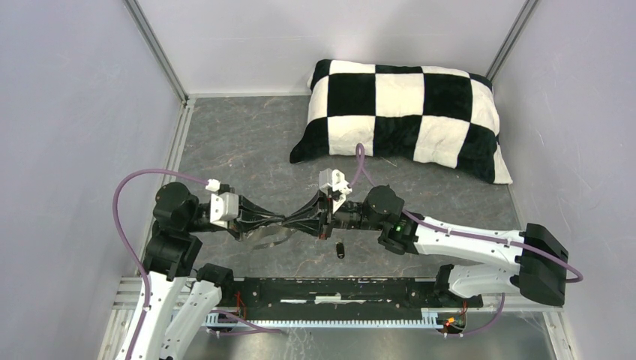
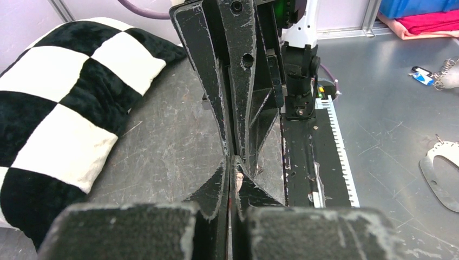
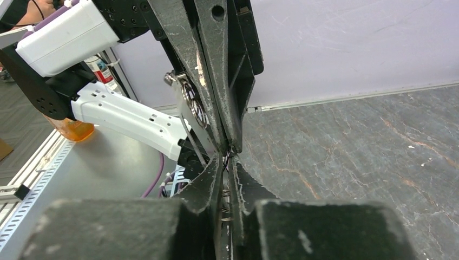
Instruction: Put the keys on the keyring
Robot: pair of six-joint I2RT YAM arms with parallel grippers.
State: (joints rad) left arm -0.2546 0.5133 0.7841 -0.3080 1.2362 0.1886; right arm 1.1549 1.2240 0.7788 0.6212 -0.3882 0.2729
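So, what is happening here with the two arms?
The arms meet tip to tip over the middle of the table. The left gripper is shut on the flat grey keyring, held off the table. The right gripper pinches what looks like a thin wire ring right beside it. A black key tag shows just below; I cannot tell whether it hangs or lies on the table. The pillow lies behind.

Both arms carry white link shells and black joint housings. A purple cable (image 1: 118, 202) loops off the left arm (image 1: 169, 251); another trails the right arm (image 1: 465, 241), which shows a green light (image 1: 397, 223). Black fingers (image 2: 214, 189) are edge-scuffed grey.
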